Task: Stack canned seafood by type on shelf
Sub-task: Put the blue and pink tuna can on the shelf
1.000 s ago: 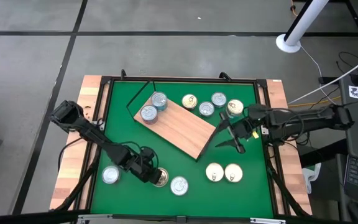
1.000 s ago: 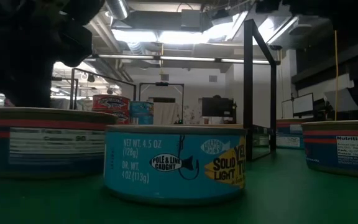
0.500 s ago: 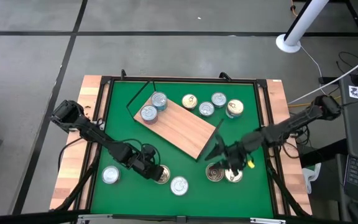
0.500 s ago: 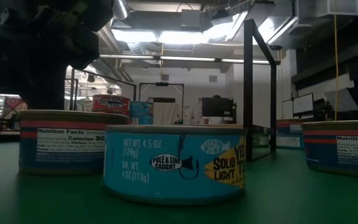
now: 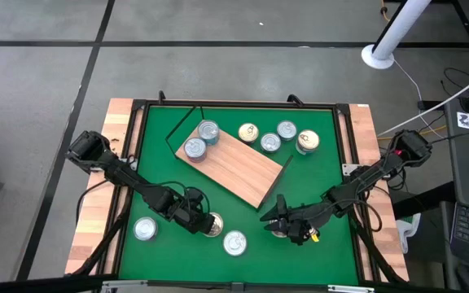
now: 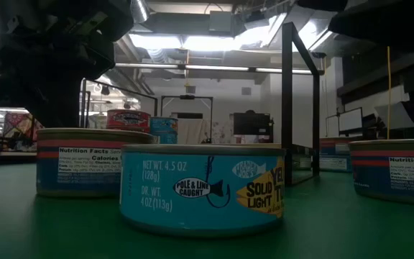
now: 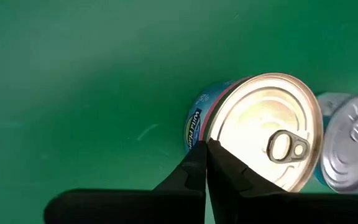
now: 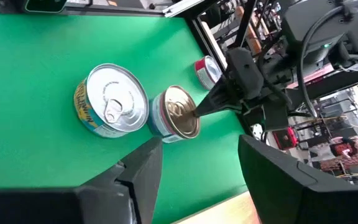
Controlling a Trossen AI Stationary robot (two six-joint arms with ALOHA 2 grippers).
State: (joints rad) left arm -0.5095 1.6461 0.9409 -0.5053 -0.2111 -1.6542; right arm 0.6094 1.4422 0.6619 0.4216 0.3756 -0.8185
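While shut, left gripper (image 7: 207, 163) against gold-lidded tin's (image 7: 266, 140) rim.

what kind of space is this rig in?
Probably a robotics lab or workshop, not a home: a green-matted bench fenced by a black metal frame, strip ceiling lights, and monitors along the back wall.

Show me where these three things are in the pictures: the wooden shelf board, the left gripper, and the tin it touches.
shelf (image 5: 238, 169): high view, bare middle of the board.
left gripper (image 7: 206, 163): left wrist view, at the closed fingertips.
gold-lidded tin (image 7: 263, 134): left wrist view, centre of its lid.
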